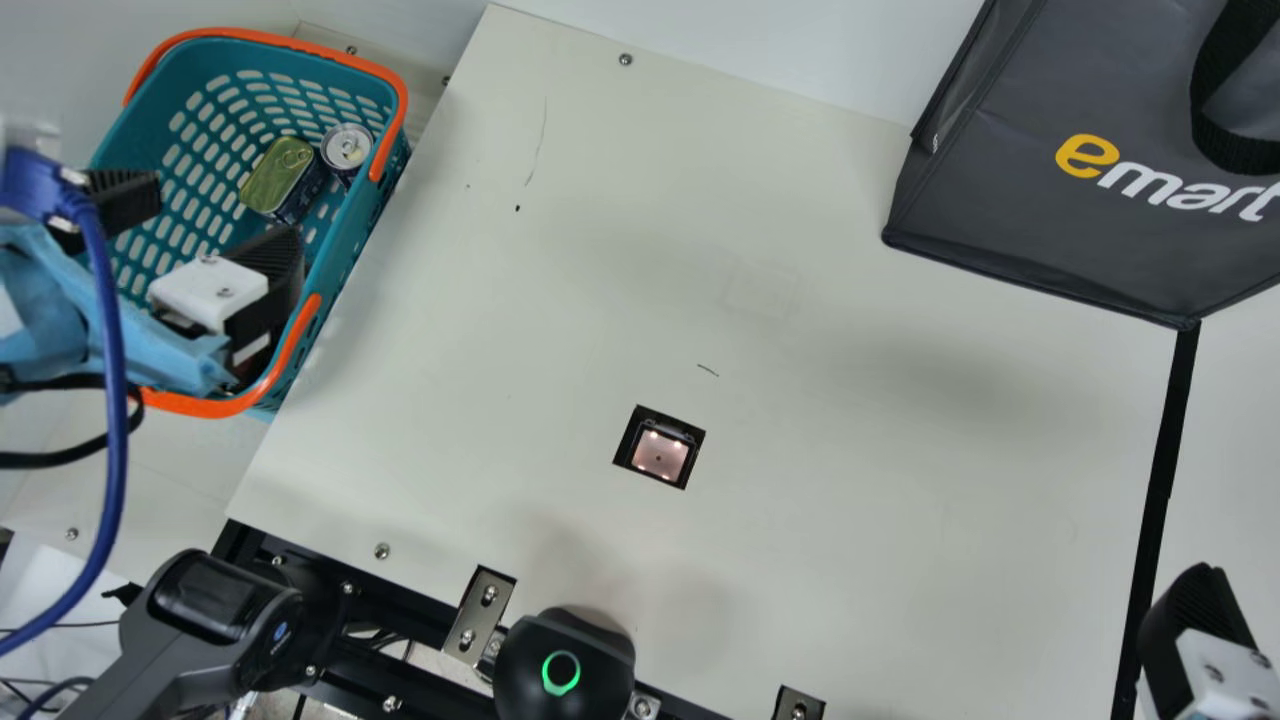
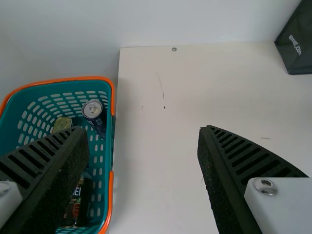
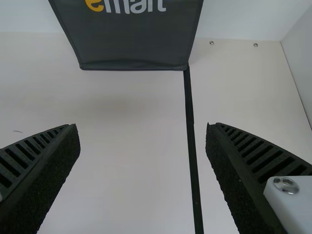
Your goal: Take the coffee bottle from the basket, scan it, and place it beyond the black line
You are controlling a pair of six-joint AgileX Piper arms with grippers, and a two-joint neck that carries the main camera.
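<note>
Inspecting the left arm first: the left gripper (image 1: 215, 220) is hanging over the teal basket (image 1: 365, 245), its two ribbed fingers standing wide apart with nothing pinched between them. The fingertips are sitting well above the orange rim. A blue cable (image 1: 112, 400) is looping down beside the wrist. The right gripper (image 1: 1205, 630) is hanging by the near stretch of the black line (image 1: 1160, 480); its jaws are also spread and holding nothing, and in the right wrist view the line is running between them.

The coffee bottle (image 2: 78, 204) is resting inside the basket, near the wall that is facing the tabletop (image 1: 850, 500), and is partly hidden by one finger in the left wrist view. A drink can (image 1: 347, 148) and a rectangular tin (image 1: 280, 175) are sitting side by side farther along in the same basket.

Regarding edges, the basket's long side is running beside the tabletop's edge. Open surface is stretching from there past the scanner window (image 1: 660, 455) to the line. A dark grey bag (image 1: 1060, 215) is standing at the far side, its lower corner meeting the line's end.
</note>
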